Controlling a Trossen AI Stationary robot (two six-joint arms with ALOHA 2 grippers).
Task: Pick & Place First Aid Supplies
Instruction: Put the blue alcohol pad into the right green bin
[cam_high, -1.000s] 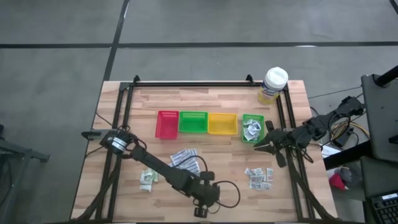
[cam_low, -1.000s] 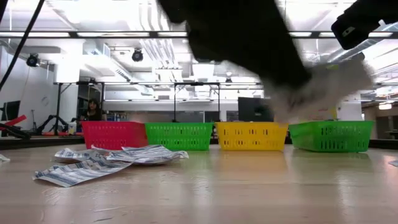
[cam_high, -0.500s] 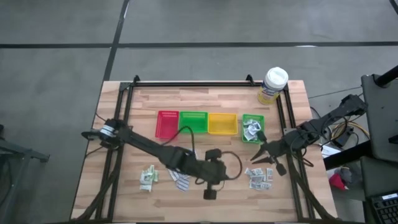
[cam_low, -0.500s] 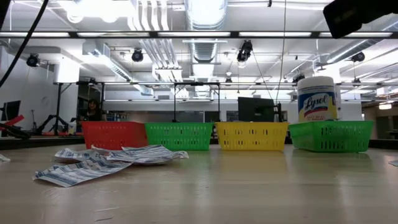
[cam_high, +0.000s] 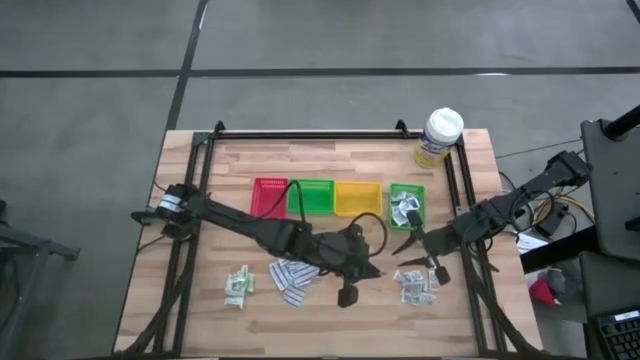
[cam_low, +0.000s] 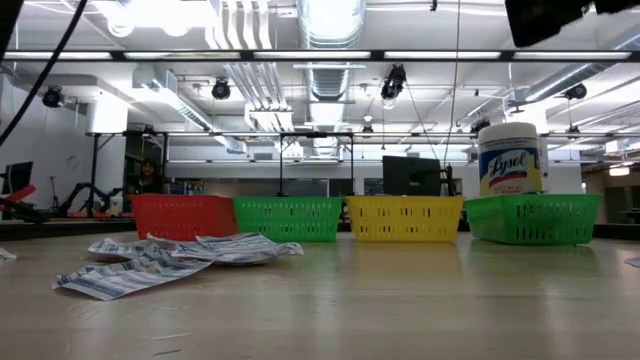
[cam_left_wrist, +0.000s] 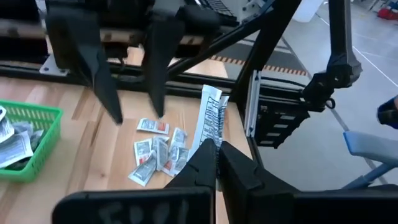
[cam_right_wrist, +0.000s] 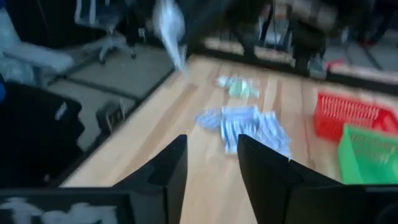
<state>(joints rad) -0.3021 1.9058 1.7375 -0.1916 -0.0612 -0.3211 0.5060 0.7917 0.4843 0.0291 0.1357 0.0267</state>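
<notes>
My left gripper (cam_high: 370, 268) hangs over the table's near middle, shut on a long white printed strip (cam_left_wrist: 211, 118). Just to its right my right gripper (cam_high: 408, 250) stands open and holds nothing; its two fingers (cam_left_wrist: 155, 68) also show in the left wrist view. Below them a heap of small grey-white squares (cam_high: 415, 285) lies flat on the wood. More white strips (cam_high: 290, 280) and pale green sachets (cam_high: 238, 285) lie toward the near left. Some packets lie in the rightmost green tray (cam_high: 407, 205). My left gripper pinches one end of the strip (cam_left_wrist: 208, 144) between its two fingertips (cam_left_wrist: 198, 163). The rest of the strip sticks out beyond the fingertips, lifted clear of the table. One layer or several, I cannot tell.
Red (cam_high: 268, 198), green (cam_high: 310, 197) and yellow (cam_high: 357, 198) trays stand in a row left of the rightmost green tray. A white-lidded tub (cam_high: 440, 135) stands at the far right corner. Black frame rails (cam_high: 462, 200) run along the table's sides.
My left gripper has risen from the table's near edge and swung toward the far right, lifting the strip clear of the wood. My right gripper has drifted from beside the rightmost green tray toward the near edge.
</notes>
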